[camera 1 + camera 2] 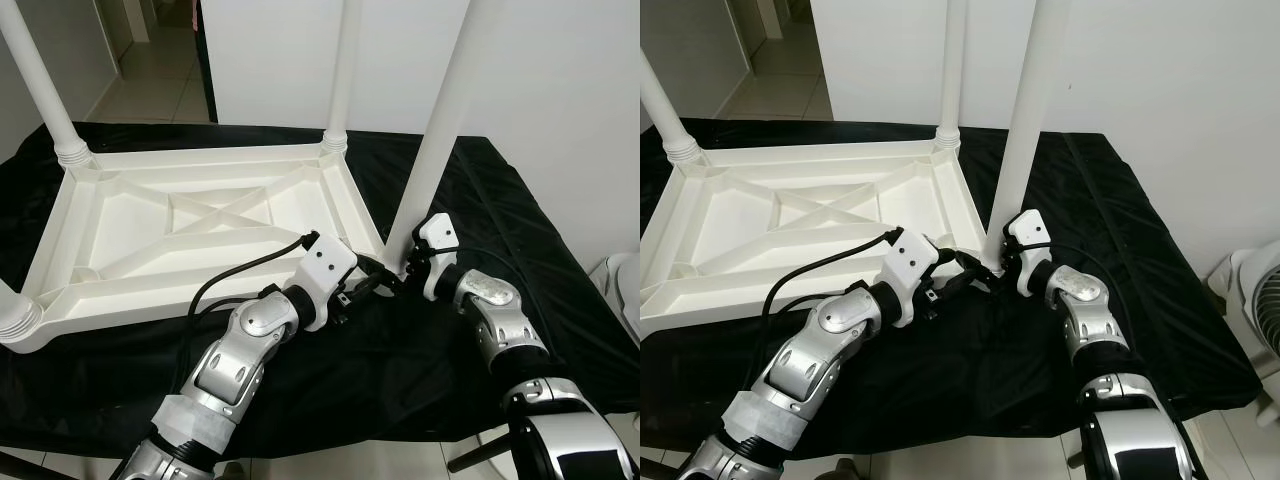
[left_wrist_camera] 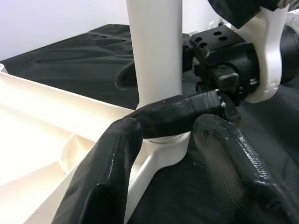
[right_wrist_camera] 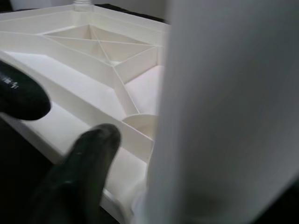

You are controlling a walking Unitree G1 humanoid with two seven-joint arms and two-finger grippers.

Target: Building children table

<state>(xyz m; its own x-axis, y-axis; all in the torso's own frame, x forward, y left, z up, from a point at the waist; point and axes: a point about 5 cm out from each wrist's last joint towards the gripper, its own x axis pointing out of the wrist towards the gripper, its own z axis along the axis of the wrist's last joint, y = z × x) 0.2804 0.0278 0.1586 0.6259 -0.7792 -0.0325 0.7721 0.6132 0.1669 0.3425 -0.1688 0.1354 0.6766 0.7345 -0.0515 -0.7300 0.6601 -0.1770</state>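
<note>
On a bench draped in black cloth (image 1: 420, 340), the head views show a white children's table (image 1: 200, 235) lying upside down, its ribbed underside up and legs rising from the corners. Both silver arms meet at the near right corner, where one white leg (image 1: 435, 130) stands upright in its socket: the left gripper (image 1: 378, 282) reaches in from the near side and the right gripper (image 1: 408, 268) comes from the right, its fingers around the base of the leg. In the left wrist view, the left gripper's two black fingers (image 2: 110, 172) are spread wide just short of the socket, touching nothing — while one finger of the right gripper crosses the front of the leg's base. In the right wrist view, the leg fills the foreground as a pale blur, one dark finger (image 3: 81, 163) lying beside it over the table's ribbed corner.
</note>
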